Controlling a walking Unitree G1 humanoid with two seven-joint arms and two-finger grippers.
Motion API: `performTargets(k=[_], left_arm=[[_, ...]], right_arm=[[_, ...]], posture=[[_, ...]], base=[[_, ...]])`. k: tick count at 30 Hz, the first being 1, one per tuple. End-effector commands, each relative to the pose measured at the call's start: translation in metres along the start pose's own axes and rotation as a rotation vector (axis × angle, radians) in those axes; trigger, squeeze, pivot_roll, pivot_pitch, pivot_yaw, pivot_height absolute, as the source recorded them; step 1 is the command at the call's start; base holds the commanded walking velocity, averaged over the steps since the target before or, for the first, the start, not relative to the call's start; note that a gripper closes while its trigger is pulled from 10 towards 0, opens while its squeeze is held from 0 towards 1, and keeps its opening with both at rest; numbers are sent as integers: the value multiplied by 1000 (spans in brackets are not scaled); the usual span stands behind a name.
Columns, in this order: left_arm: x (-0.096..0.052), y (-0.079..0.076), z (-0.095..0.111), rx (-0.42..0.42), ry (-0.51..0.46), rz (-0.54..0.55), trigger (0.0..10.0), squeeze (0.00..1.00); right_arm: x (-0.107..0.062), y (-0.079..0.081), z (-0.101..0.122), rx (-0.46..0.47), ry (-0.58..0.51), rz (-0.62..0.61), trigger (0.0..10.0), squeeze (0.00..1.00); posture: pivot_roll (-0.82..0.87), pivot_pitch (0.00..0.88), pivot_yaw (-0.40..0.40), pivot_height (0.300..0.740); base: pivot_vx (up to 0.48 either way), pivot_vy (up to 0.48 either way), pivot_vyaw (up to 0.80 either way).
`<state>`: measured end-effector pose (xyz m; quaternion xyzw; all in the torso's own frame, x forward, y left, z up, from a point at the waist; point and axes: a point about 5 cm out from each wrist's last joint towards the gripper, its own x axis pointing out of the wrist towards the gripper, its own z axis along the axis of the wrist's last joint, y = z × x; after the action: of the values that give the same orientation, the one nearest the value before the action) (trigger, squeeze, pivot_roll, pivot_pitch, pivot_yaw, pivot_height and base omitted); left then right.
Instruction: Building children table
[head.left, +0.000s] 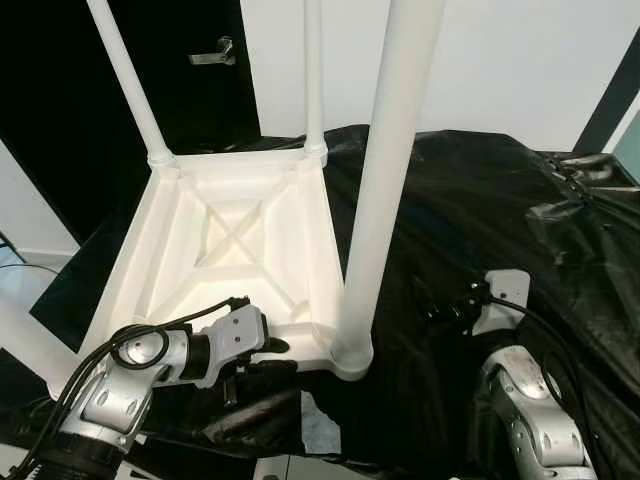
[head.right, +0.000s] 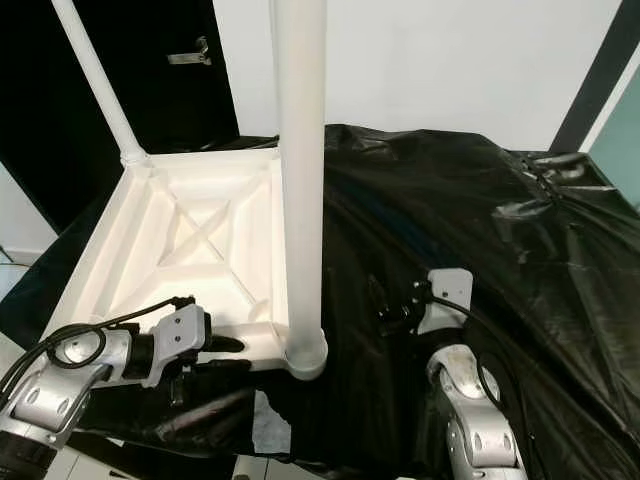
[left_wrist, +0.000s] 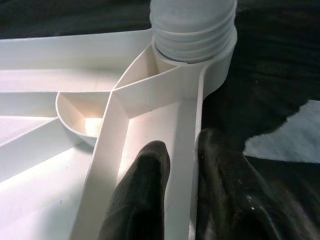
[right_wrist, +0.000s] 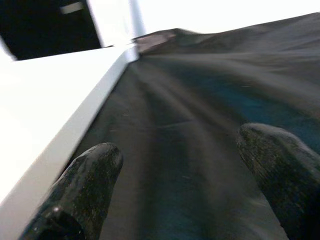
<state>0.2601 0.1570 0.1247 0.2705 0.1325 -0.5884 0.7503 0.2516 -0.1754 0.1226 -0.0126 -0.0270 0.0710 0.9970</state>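
White plastic table (head.left: 240, 240) lies upside down on black sheeting (head.left: 480, 230); left end effector (left_wrist: 181, 165) pinches its rim; right end effector (right_wrist: 185, 170) hovers spread, empty.

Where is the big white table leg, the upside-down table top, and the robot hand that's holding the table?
table leg (head.left: 385, 180), left eye view, middle of its shaft.
table top (head.left: 240, 235), left eye view, ribbed underside.
left gripper (left_wrist: 180, 165), left wrist view, between the fingertips, which pinch the table top's rim.

Near table leg (head.left: 385, 180) & far legs cut off at top edge; right wrist view blurred.
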Motion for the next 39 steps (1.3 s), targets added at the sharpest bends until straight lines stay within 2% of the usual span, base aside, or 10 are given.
performTargets(k=[1, 10, 11, 14, 19, 20, 28, 29, 33, 39], left_arm=[[1, 21, -6, -9, 40, 314, 10000, 0], [7, 30, -10, -18, 55, 330, 10000, 0], [8, 34, -10, -12, 56, 344, 10000, 0], [9, 41, -11, -7, 54, 374, 10000, 0], [9, 48, -8, -8, 38, 414, 10000, 0], [10, 48, -7, -9, 26, 411, 10000, 0], [7, 39, 1, -12, -56, 338, 10000, 0], [5, 36, 1, -18, -63, 332, 10000, 0], [5, 33, -1, -25, -53, 322, 10000, 0], [5, 19, 0, -31, -79, 285, 10000, 0]], right_arm=[[-5, -1, 4, -12, -20, -17, 10000, 0], [-25, 2, 7, 30, -25, 3, 10000, 0], [-36, 6, 5, 23, -10, 24, 10000, 0], [-47, 9, 5, 11, 10, 51, 10000, 0], [-57, 13, 5, -20, 32, 111, 10000, 0], [-59, 15, 5, -31, 39, 162, 10000, 1000], [-51, 13, 12, -82, 33, 292, 10000, 1000], [-47, 15, 13, -96, 35, 345, 10000, 0], [-43, 17, 13, -101, 43, 408, 10000, 0], [-25, 23, 11, -138, 65, 572, 10000, 0]], posture=[[42, 0, 29, 740], [14, 0, 47, 740], [-1, 0, 56, 740], [-9, 0, 60, 740], [-16, 0, 66, 740], [-16, 0, 69, 740], [0, 0, 60, 740], [9, 0, 54, 740], [19, 0, 46, 740], [41, 0, 30, 740]], base=[[0, 0, 0], [0, 0, 0], [0, 0, 0], [0, 0, 0], [0, 0, 0], [0, 0, 0], [0, 0, 0], [0, 0, 0], [0, 0, 0], [0, 0, 0]])
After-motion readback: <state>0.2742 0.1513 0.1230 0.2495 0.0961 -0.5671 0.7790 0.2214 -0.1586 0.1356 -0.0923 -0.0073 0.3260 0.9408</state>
